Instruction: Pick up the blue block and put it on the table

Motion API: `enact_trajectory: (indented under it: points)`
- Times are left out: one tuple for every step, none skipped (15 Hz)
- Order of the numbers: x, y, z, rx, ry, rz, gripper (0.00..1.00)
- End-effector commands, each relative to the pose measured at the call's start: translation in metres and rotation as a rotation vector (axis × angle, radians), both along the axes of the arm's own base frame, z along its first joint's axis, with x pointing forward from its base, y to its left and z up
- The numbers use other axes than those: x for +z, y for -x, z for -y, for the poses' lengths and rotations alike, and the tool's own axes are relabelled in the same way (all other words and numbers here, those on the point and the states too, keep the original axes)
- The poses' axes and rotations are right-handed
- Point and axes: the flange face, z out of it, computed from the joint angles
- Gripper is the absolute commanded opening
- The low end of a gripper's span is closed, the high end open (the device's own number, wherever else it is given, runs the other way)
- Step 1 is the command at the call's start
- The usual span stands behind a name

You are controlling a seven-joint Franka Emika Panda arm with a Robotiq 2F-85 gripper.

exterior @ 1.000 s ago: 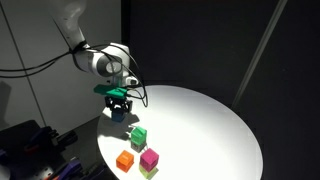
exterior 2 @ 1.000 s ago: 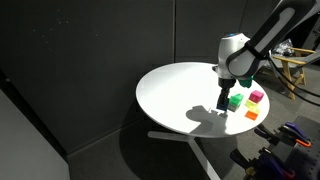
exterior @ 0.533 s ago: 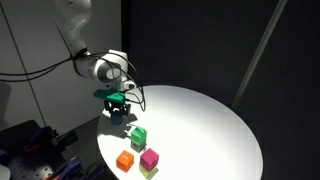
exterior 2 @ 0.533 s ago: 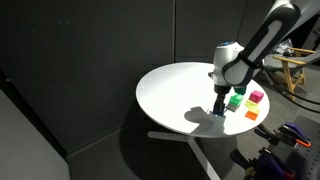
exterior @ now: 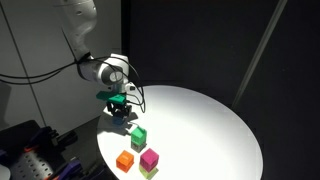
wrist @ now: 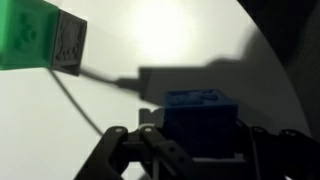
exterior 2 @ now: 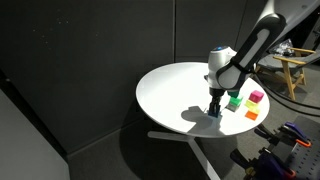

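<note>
The blue block point(wrist: 200, 118) is a dark blue cube held between my gripper's point(wrist: 195, 150) fingers in the wrist view. The gripper is shut on it. In both exterior views the gripper point(exterior: 119, 109) point(exterior 2: 215, 110) hangs low over the round white table point(exterior: 205, 125) point(exterior 2: 170, 88), near its edge and close to its surface. I cannot tell whether the block touches the table. In the exterior views the fingers largely hide the block.
A green cube point(exterior: 138, 136) point(exterior 2: 235, 100) point(wrist: 30, 35) lies close beside the gripper. A magenta cube point(exterior: 149, 157) point(exterior 2: 256, 97) and an orange cube point(exterior: 125, 160) point(exterior 2: 251, 114) lie further along the edge. A cable hangs from the arm.
The gripper has moved lower toward the tabletop and a little away from the green cube, still holding the blue block. The cubes on the table have not moved.
</note>
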Motion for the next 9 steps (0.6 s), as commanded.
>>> enact_trajectory:
  points:
    - [-0.006,-0.010,0.006,-0.066,0.029,0.009,0.26]
    - [-0.008,-0.010,0.009,-0.089,0.031,0.003,0.26]
    - [-0.009,-0.010,0.012,-0.114,0.035,0.001,0.26]
    - [-0.010,-0.010,0.015,-0.131,0.034,-0.004,0.26]
    - [-0.011,-0.009,0.018,-0.144,0.036,-0.005,0.26]
    - [-0.013,-0.009,0.020,-0.157,0.038,-0.008,0.26]
    - [-0.014,-0.008,0.022,-0.169,0.040,-0.011,0.26]
    - [-0.015,-0.007,0.024,-0.179,0.040,-0.016,0.26]
    - [-0.016,-0.007,0.026,-0.190,0.041,-0.018,0.26]
